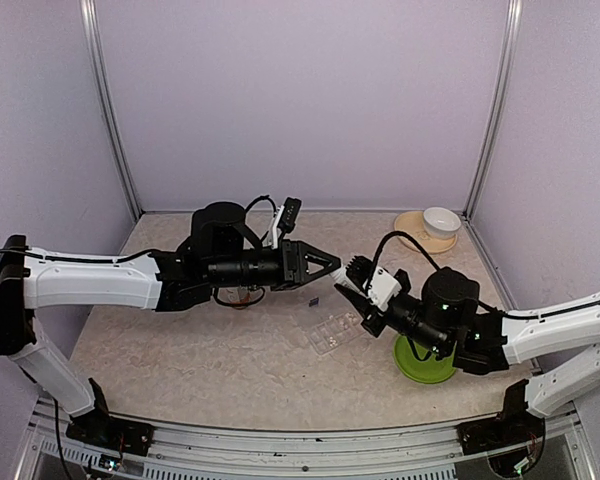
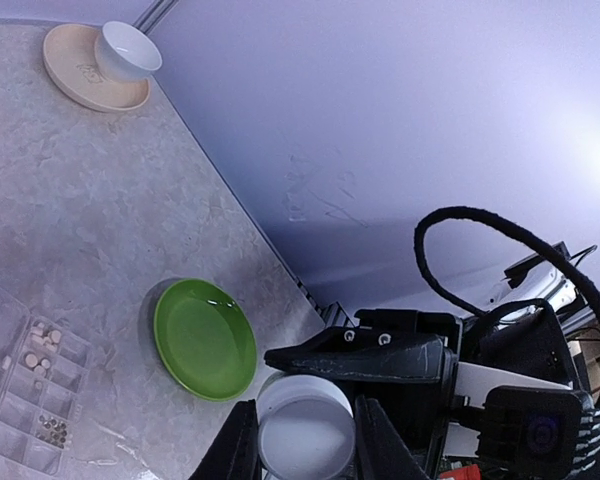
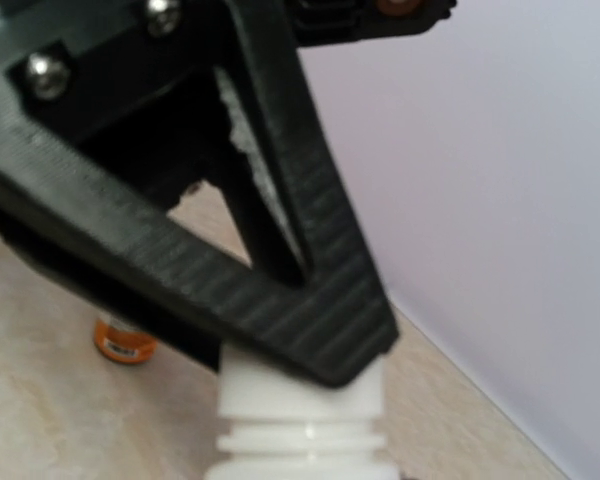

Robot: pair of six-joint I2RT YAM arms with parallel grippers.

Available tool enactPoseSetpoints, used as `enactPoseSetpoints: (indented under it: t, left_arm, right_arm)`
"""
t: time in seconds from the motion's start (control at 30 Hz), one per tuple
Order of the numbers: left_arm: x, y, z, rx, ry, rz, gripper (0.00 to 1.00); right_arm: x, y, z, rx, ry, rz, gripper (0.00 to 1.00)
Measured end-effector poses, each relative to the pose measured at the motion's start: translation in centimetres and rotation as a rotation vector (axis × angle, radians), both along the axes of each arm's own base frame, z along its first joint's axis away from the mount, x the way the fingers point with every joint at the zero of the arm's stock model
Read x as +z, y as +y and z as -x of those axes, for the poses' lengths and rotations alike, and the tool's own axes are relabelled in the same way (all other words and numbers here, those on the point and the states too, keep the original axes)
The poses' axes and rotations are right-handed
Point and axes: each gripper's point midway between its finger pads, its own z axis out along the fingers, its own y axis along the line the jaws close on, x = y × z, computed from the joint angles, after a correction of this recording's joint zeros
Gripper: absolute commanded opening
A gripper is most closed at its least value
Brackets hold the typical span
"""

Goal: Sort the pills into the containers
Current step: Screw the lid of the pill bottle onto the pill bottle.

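Step in hand: opening the bottle, with some pills already sorted

Grip, left gripper (image 1: 328, 264): closed narrow on the white cap (image 2: 305, 428), one finger either side

Grip, right gripper (image 1: 352, 272): judged closed on the white bottle (image 3: 300, 440) from the opposite end, since the threaded neck rises straight before its camera; its own fingers are out of frame

Pose: both arms stretched level above the table (image 1: 180, 340), wrists nose to nose, bottle carried in mid-air between them

Cap free of its thread: cannot tell

Location of the containers (image 1: 335, 332): flat on the table beneath the meeting grippers, slightly towards the bases; some compartments hold pills (image 2: 42, 350)

Next move, as judged: twist and draw the cap clear while the right arm braces, then tip the bottle over the compartments
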Motion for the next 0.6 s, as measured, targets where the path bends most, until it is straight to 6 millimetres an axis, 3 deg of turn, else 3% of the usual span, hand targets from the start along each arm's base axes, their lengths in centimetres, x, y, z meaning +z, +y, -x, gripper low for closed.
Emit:
enactPoseSetpoints:
  t: [0.27, 0.6]
  left_arm:
    - [0.3, 0.0, 0.2, -0.010, -0.019, 0.021, 0.25]
    - [2.3, -0.2, 1.4, -0.087, -0.132, 0.112, 0.24]
  right_arm:
    - [0.2, 0.0, 0.2, -0.013, -0.007, 0.001, 0.00]
    - [2.1, -0.1, 1.7, 0.067, 0.069, -0.120, 0.00]
